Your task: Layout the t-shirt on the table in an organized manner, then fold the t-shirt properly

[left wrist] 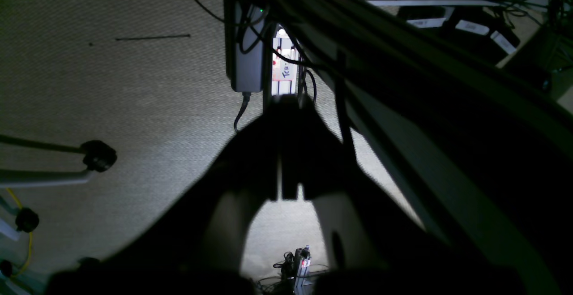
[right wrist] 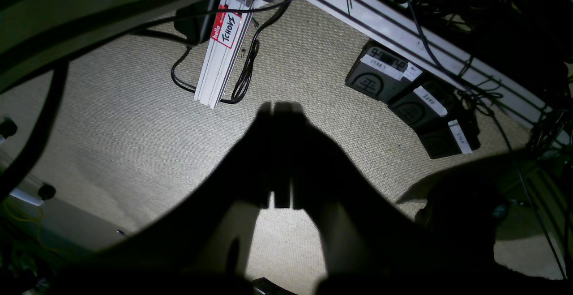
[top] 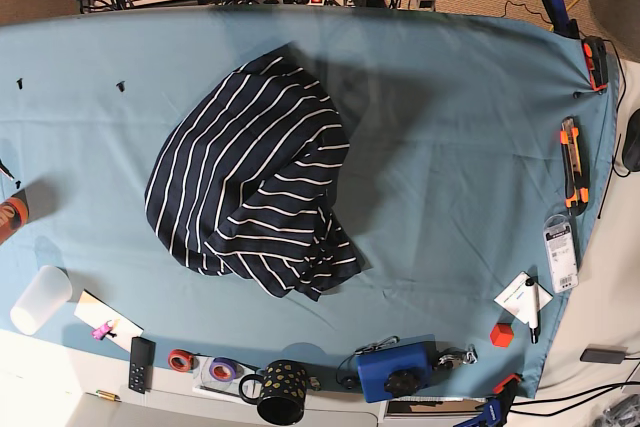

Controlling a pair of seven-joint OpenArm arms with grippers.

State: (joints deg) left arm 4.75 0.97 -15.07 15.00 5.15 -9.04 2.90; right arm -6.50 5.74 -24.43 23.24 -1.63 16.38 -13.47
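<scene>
The t-shirt (top: 255, 197), dark navy with thin white stripes, lies bunched in a rumpled heap left of centre on the table (top: 460, 147), which is draped in teal-blue cloth. Both arms show at the top edge of the base view. In the left wrist view my left gripper (left wrist: 286, 107) is a dark silhouette with its jaws together, holding nothing, over beige carpet. My right gripper (right wrist: 281, 109) looks the same in the right wrist view: shut, empty, above the carpet. No part of the shirt appears in either wrist view.
Along the table's near edge stand a white cup (top: 40, 299), a remote (top: 141, 364), tape rolls (top: 181, 359), a dotted black mug (top: 283, 392), a blue box (top: 395, 370) and a red cube (top: 501, 334). An orange knife (top: 570, 165) lies at the right edge. Foot pedals (right wrist: 385, 78) and cables sit on the floor.
</scene>
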